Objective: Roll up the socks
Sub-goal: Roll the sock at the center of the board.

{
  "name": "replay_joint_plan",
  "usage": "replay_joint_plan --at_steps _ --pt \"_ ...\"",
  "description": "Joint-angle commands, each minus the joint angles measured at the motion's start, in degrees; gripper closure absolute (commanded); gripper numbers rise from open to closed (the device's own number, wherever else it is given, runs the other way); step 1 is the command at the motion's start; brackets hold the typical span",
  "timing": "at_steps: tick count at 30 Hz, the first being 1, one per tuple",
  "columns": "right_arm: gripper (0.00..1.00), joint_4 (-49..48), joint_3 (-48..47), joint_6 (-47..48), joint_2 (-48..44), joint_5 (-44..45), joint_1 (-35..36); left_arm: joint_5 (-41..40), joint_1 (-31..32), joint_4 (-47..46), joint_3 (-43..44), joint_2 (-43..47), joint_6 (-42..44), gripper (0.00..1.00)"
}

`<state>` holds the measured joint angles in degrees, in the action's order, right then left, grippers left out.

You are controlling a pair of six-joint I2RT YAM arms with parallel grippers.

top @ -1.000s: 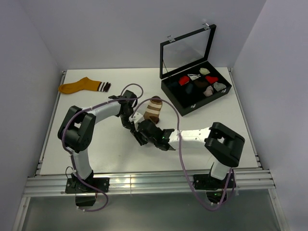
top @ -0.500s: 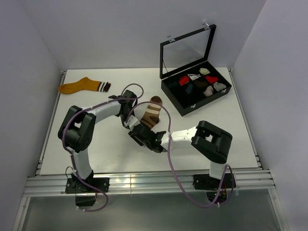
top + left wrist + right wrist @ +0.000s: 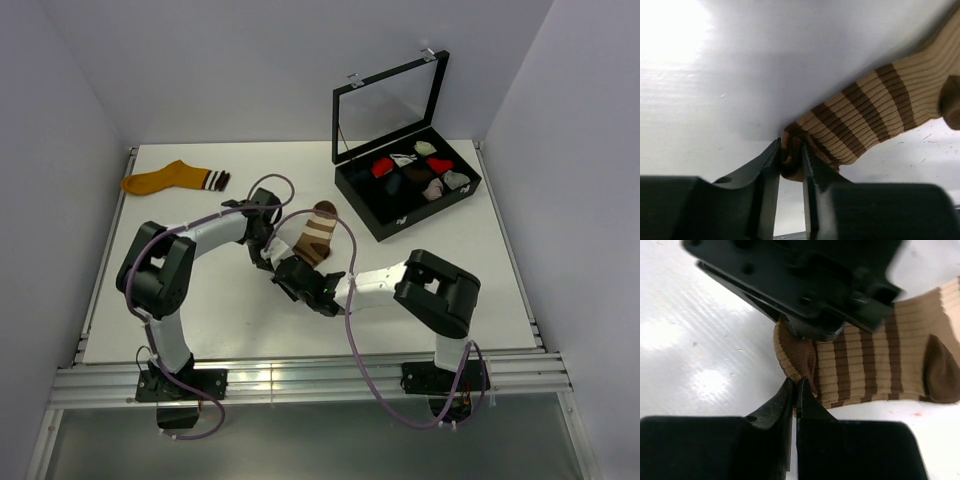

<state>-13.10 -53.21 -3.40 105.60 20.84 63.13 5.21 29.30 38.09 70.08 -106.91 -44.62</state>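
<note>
Pointing its toe upper right, the brown sock (image 3: pixel 318 230) lies diagonal; left gripper (image 3: pixel 790 152) pinches its cuff, right gripper (image 3: pixel 794 386) closed.

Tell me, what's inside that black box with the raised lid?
Rolled sock bundles in compartments: a red bundle, a pale bundle, a pink bundle, a grey bundle, plus dark ones. The near wall of the black box leaves the compartments in view.

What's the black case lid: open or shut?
Open. The lid stands upright at the back of the black case, leaving the sock bundles in its compartments exposed.
</note>
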Motion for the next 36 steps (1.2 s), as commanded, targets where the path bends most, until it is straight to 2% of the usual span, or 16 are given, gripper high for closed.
replay_joint_plan --at_steps 1,5,6,10,16,25,36 --pt "1.00 2.82 2.58 -6.17 -0.91 -12.71 -1.25 -0.55 -1.26 -0.81 -3.62 4.34 -2.56 0.71" --pt "1.00 2.99 3.20 -11.00 -2.59 -24.14 -4.76 -0.47 -3.89 -4.68 -7.94 10.74 -5.21 0.52" --pt "1.00 2.73 3.29 -11.80 -2.77 -26.44 -5.47 -0.73 -4.94 -6.17 -8.82 11.80 -5.74 0.41" --pt "1.00 0.54 3.90 -16.19 -3.56 -34.71 -8.90 -0.99 -6.62 -10.47 -14.17 17.08 -8.54 0.26" --pt "1.00 -6.49 8.12 -25.68 -4.18 -45.88 -16.71 0.66 -6.71 -17.68 -21.03 24.99 -10.57 0.28" --pt "1.00 -12.56 11.64 -36.32 0.74 -54.05 -22.43 5.60 -4.34 -22.26 -26.14 25.01 -9.26 0.31" --pt "1.00 -6.15 7.24 -34.57 4.00 -54.41 -23.85 5.42 -0.82 -23.58 -25.52 20.17 -10.05 0.37"
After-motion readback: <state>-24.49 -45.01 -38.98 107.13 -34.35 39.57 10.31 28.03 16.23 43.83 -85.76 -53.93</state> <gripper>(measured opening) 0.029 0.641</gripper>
